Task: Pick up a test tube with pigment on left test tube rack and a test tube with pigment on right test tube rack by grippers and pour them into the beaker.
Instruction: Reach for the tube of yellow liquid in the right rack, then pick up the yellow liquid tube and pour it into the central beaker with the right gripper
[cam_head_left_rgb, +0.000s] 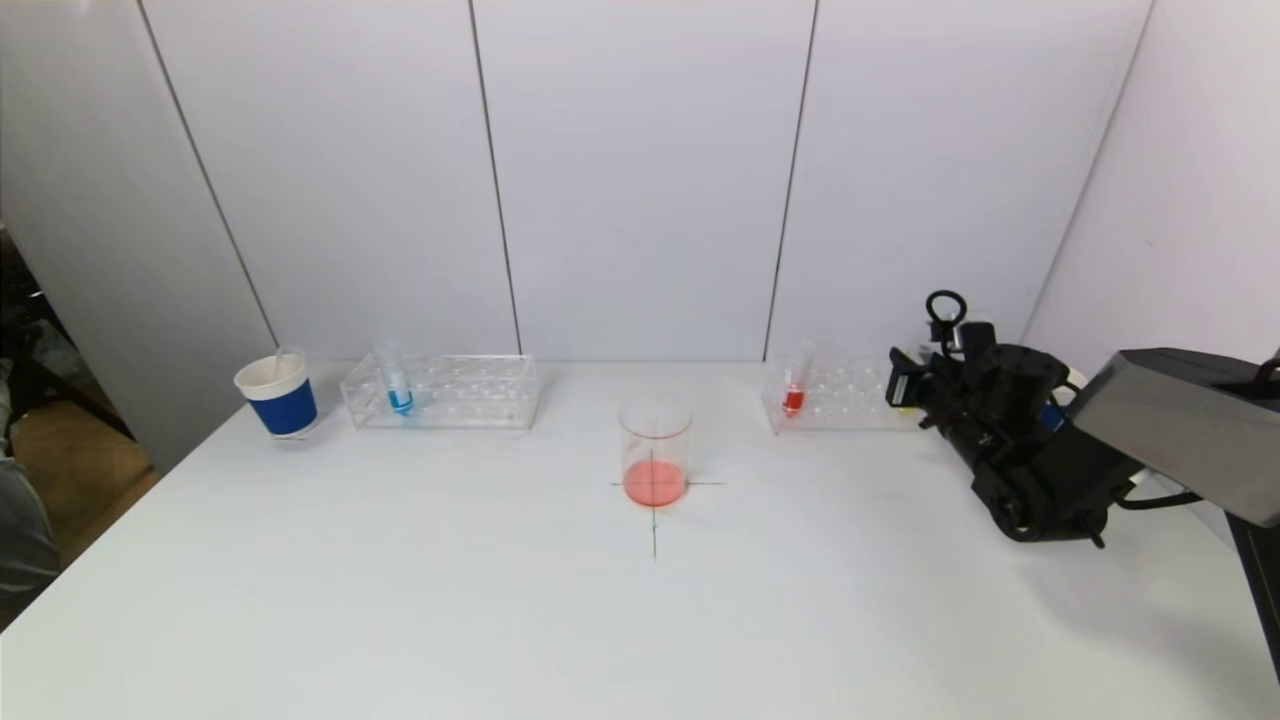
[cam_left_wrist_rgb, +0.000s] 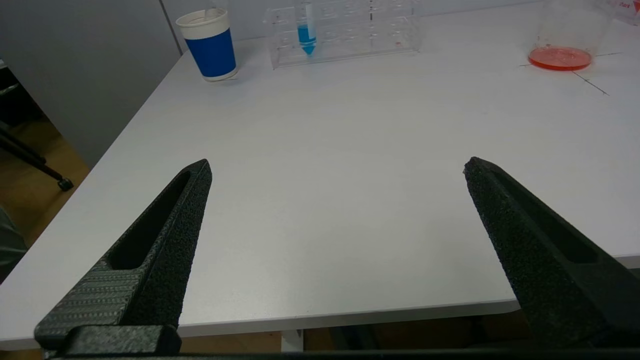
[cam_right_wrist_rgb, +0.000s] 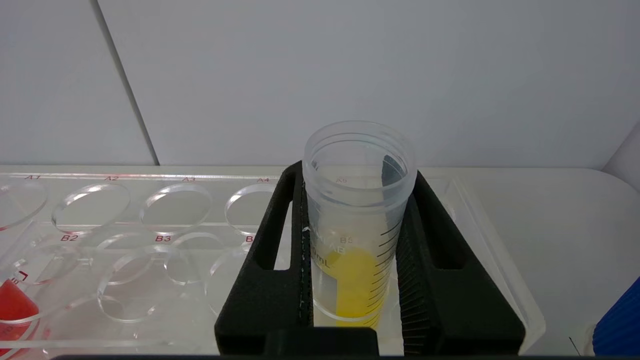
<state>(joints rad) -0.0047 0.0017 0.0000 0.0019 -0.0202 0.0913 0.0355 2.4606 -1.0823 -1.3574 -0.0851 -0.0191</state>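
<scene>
**At the right rack: yellow tube clamped, pour not started**

At the far end of the right rack (cam_right_wrist_rgb: 505, 280), my right claw (cam_right_wrist_rgb: 352, 270) is closed on the yellow tube (cam_right_wrist_rgb: 357, 225), fingers pressed on both sides of it. Tube is upright, open-topped, yellow pigment low in the bottom. Can't tell if it's clear of its rack hole yet.

My left claw (cam_left_wrist_rgb: 335, 170) is spread wide, holding nothing, hovering over the near part of the desk (cam_left_wrist_rgb: 325, 150), well apart from the left rack (cam_head_left_rgb: 445, 392).

Progress, as I judge it:
- Right grasp: done.
- Right lift, carry and pour: left.
- Left side: not begun. Blue tube (cam_head_left_rgb: 396, 385) sits in the left rack.

Containers:
- Beaker (cam_head_left_rgb: 655, 450): mid-desk on the marked cross, shallow red-orange liquid in the bottom.
- Red tube (cam_head_left_rgb: 794, 390): in the right rack's other end, red pigment at the bottom.
- Blue paper cup (cam_head_left_rgb: 277, 394): just beside the left rack, contents hidden.
</scene>
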